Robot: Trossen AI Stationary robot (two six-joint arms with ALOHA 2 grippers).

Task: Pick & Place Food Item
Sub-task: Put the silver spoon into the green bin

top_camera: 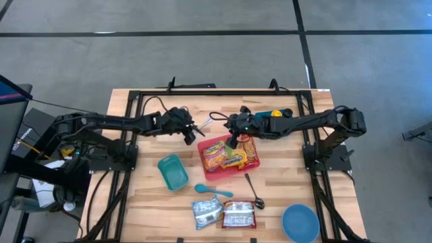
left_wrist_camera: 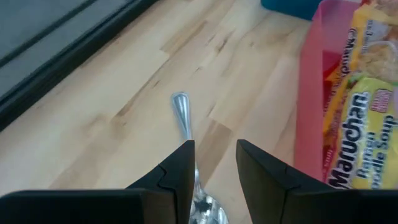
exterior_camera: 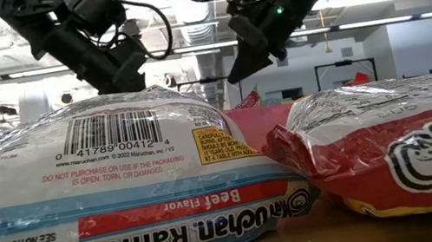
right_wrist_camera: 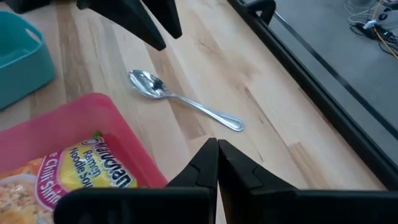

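A pink tray (top_camera: 251,164) at the table's middle holds yellow ramen packets (top_camera: 216,154); one packet (right_wrist_camera: 81,171) also shows in the right wrist view. Two more ramen packets (top_camera: 208,212) (top_camera: 239,214) lie flat near the front edge. My left gripper (left_wrist_camera: 214,146) hangs open just left of the tray, above the bowl of a metal spoon (left_wrist_camera: 181,112) that lies flat on the wood; its fingers stand clear of the spoon. My right gripper (right_wrist_camera: 217,144) is shut and empty, above the tray's far edge (right_wrist_camera: 99,102).
A teal bin (top_camera: 173,171) stands left of the tray. A blue plastic spoon (top_camera: 212,191), a second metal spoon (top_camera: 253,192) and a blue bowl (top_camera: 300,223) lie nearer the front. Black frame rails (top_camera: 202,91) border the table.
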